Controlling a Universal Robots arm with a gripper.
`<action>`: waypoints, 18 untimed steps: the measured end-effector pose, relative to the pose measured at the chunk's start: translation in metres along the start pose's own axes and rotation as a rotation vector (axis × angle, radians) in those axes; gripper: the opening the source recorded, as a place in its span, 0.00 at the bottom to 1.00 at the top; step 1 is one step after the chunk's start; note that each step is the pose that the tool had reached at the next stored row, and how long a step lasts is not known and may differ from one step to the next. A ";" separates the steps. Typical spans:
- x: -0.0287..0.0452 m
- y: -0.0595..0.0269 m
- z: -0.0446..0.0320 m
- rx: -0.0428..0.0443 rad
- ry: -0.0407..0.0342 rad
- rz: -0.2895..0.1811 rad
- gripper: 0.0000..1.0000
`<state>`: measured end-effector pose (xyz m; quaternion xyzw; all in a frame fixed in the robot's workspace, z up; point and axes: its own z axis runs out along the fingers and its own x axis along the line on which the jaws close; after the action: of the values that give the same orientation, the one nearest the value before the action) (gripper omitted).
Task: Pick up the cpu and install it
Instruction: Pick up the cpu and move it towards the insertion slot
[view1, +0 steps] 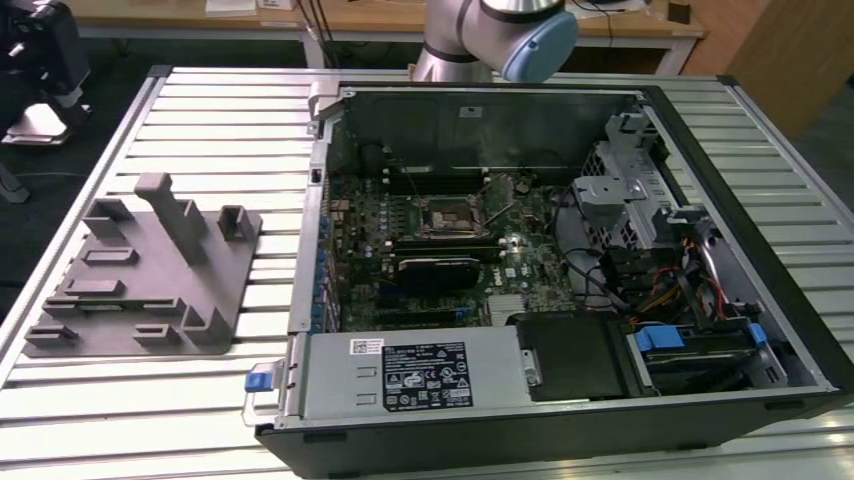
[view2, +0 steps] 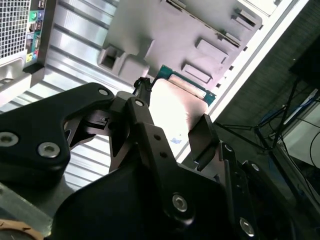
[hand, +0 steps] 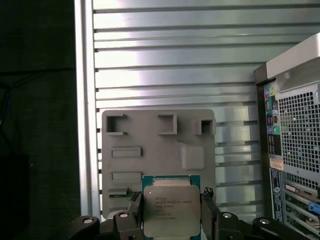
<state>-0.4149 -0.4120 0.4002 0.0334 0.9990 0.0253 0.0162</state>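
Gripper (hand: 171, 202) is clamped on the cpu (hand: 172, 210), one black finger (hand: 135, 207) on each of two opposite sides, so the chip sits flat between them with its silvery lid facing the first wrist view's camera and a thin green rim showing around it. In the second wrist view the gripper (view2: 172, 112) shows the same grasp from the other side: the pale chip (view2: 180, 100) is pinched between the fingers (view2: 202, 135), green edge visible. The cpu is off the bench, carried in the air, and the grey fixture block (hand: 150, 135) with its recessed pockets lies behind it on the slatted aluminium bench (hand: 175, 55). In the exterior view that block (view1: 147, 280) rests near the bench edge at the exterior view's left, just beside the open computer case (view1: 334, 330), which fills the middle and the exterior view's right. The motherboard's black socket (view1: 447, 217) sits mid-case. The arm (view1: 487, 35) rises at the bench's far edge behind the case.
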 end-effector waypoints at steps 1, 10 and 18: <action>-0.0028 0.0002 0.0001 0.0001 0.0001 0.000 0.55; -0.0290 0.0022 0.0010 0.0000 0.0001 0.000 0.55; -0.0531 0.0042 0.0018 0.0001 0.0001 0.000 0.55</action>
<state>-0.3616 -0.4114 0.4003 0.0334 0.9990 0.0252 0.0161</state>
